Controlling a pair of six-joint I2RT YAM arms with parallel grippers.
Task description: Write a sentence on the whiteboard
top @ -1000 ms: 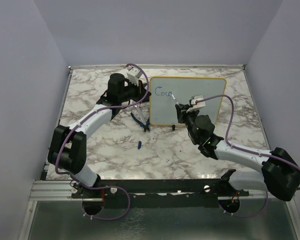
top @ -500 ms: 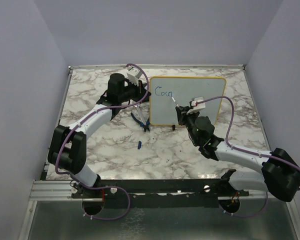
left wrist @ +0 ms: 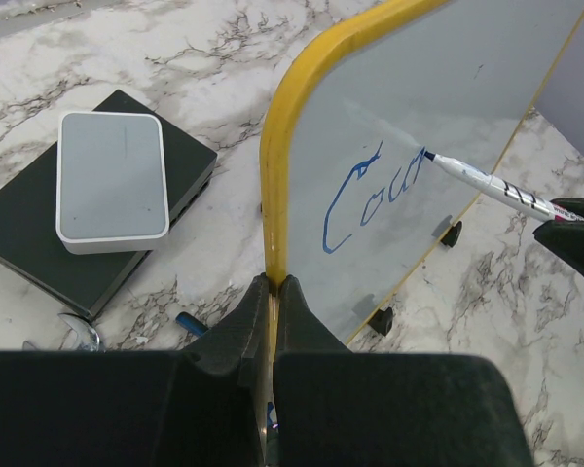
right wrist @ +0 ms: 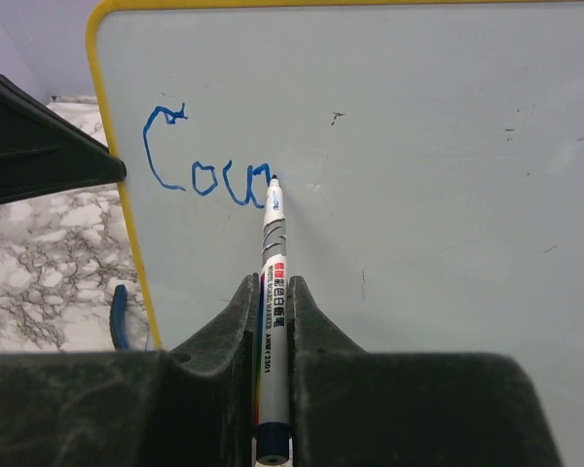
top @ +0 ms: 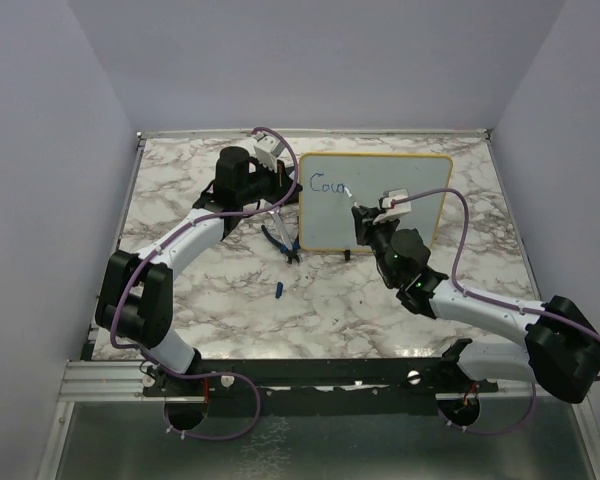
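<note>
Item 1: my right gripper (right wrist: 273, 289), fingers closed tight on a marker (right wrist: 273, 233).
Item 2: the marker's tip, touching the whiteboard (right wrist: 419, 146) at the end of blue lettering (I read "Cou").
Item 3: the whiteboard, upright on the table (top: 200, 290), toward its far middle.
Item 4: my left gripper (left wrist: 273, 289), shut empty, its fingertips against the board's yellow left edge.
Item 5: grey-and-black box (left wrist: 112, 175), lying just beside that edge.
</note>
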